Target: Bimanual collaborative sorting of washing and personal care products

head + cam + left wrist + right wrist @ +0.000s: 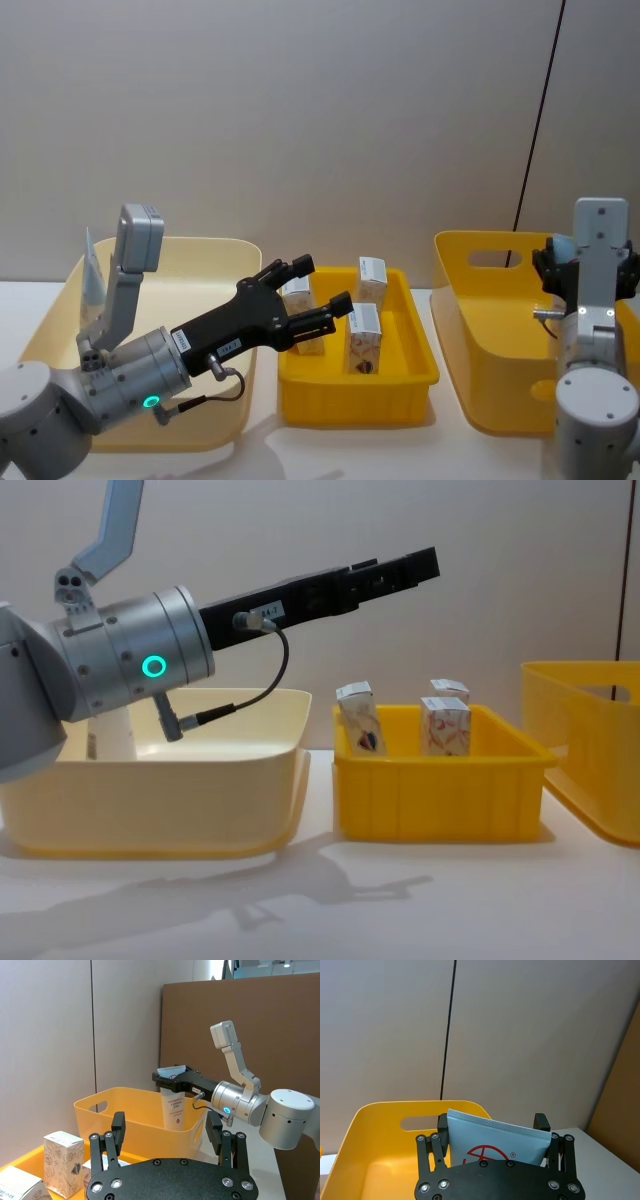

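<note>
Starting far left with the wide cream plastic bin point(200, 248): holds a pale blue soft tube point(92, 265) upright against its back left corner. On to the left gripper point(320, 283): reaches across the cream bin's right wall and hangs spread wide and empty just above the shallow yellow plastic tray point(350, 385). Inside that tray, three small white cartons point(364, 335) printed in red and dark ink, upright, close together and clear of the fingers. Further right to the deep yellow plastic bin with a handle slot point(480, 300). Over its hollow, the right gripper point(492, 1125): clenched on a tall soft light-blue squeeze tube with a red round logo point(495, 1142), gripped near the crimped end. Hangs down into the bin in the left wrist view; cannot tell whether it touches the floor.

Looks like the placing step for the tube, with a carton pick lined up on the other side. Next for the right: lower a little, let go cleanly so as not to tip the tube, then lift straight out. Next for the left: drop over one carton, straddle it without knocking its neighbours, and close gently on the thin card
</note>
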Robot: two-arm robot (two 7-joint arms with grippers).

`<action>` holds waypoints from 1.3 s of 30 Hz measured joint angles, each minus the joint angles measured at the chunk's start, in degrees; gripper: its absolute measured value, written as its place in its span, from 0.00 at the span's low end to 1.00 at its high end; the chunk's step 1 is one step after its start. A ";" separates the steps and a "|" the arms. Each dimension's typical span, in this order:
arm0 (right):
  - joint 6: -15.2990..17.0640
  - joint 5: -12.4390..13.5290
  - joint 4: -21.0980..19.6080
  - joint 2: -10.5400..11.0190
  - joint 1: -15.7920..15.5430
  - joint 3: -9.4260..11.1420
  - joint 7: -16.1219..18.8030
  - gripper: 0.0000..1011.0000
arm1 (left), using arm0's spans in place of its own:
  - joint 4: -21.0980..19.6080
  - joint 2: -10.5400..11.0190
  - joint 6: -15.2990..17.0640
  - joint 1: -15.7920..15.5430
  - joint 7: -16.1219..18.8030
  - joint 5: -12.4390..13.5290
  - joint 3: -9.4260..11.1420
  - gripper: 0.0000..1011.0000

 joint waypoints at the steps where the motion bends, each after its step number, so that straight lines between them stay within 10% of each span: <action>1: 0.01 0.06 0.00 -0.10 0.05 0.12 -0.09 0.99 | 0.00 0.00 0.00 0.00 0.00 0.00 0.00 0.99; 39: 0.22 0.88 -0.04 -1.37 0.61 1.91 -1.40 0.99 | 0.00 0.00 0.00 0.00 0.00 0.00 0.00 0.99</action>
